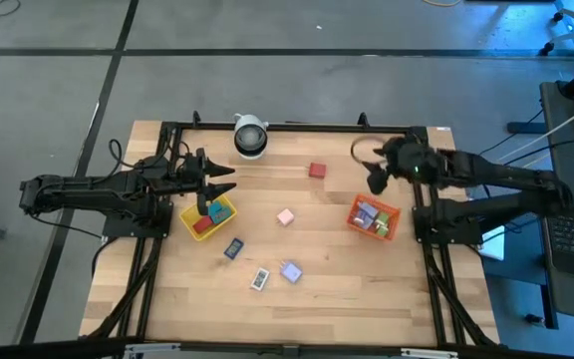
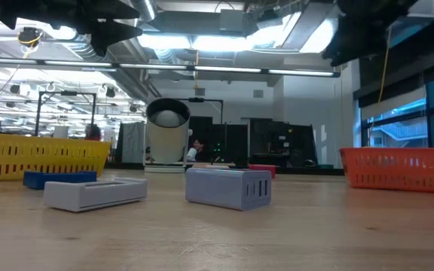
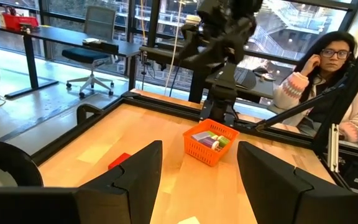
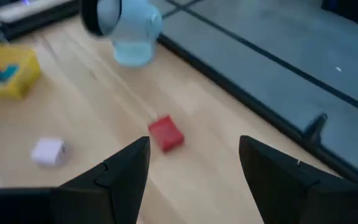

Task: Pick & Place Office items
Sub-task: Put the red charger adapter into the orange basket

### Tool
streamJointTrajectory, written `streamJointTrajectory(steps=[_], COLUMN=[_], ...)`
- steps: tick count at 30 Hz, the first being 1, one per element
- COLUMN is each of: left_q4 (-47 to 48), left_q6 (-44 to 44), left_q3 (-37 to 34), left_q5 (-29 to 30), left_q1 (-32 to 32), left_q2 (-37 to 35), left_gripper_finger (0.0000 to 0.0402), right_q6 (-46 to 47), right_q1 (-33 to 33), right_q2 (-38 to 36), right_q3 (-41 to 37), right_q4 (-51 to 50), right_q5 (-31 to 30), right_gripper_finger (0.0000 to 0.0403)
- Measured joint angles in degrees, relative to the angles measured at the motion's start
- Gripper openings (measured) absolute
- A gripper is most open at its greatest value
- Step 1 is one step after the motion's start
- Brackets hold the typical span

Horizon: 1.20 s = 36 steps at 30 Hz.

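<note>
My left gripper is open and empty, above the far edge of the yellow tray, which holds red and teal pieces. My right gripper is open and empty, raised beside the red-orange tray, which holds several pieces. Loose on the table lie a red piece, seen between the fingers in the right wrist view, a pink piece, a dark blue piece, a white piece and a pale blue piece.
A round white-and-grey cylinder stands at the table's far edge. A black frame runs round the table. A person sits beyond the table's right side, behind the right arm.
</note>
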<state>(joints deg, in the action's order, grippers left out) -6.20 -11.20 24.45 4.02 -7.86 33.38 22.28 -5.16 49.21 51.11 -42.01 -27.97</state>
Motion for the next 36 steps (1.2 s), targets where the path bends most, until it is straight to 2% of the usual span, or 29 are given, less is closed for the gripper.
streamJointTrajectory(steps=[6,10,19,27,31,36], left_q4=[0.0,0.0,0.0,0.0,0.0,0.0], left_q6=[0.0,0.0,2.0,-0.6,-0.2,-0.2], left_q3=[0.0,0.0,0.0,0.0,0.0,0.0], left_q5=[0.0,-0.2,-0.5,1.9,1.9,1.9], left_q1=[0.0,0.0,0.0,0.0,0.0,0.0], left_q2=[0.0,0.0,0.0,0.0,0.0,0.0], left_gripper_finger=[0.0204,0.0204,0.0204,0.0204,0.0204,0.0204], right_q6=[-8.2,-10.9,-15.3,-22.9,-26.1,-29.6], right_q1=[-14.1,-19.2,-25.5,-25.7,-25.6,-25.4], right_q2=[3.9,9.1,22.0,31.9,36.3,41.7], right_q3=[-3.2,-3.7,-3.2,0.4,2.7,4.3], right_q4=[14.0,17.6,27.7,27.7,27.7,27.4], right_q5=[17.6,22.5,34.4,39.4,36.5,36.7], right_gripper_finger=[0.0247,0.0247,0.0247,0.0247,0.0247,0.0257])
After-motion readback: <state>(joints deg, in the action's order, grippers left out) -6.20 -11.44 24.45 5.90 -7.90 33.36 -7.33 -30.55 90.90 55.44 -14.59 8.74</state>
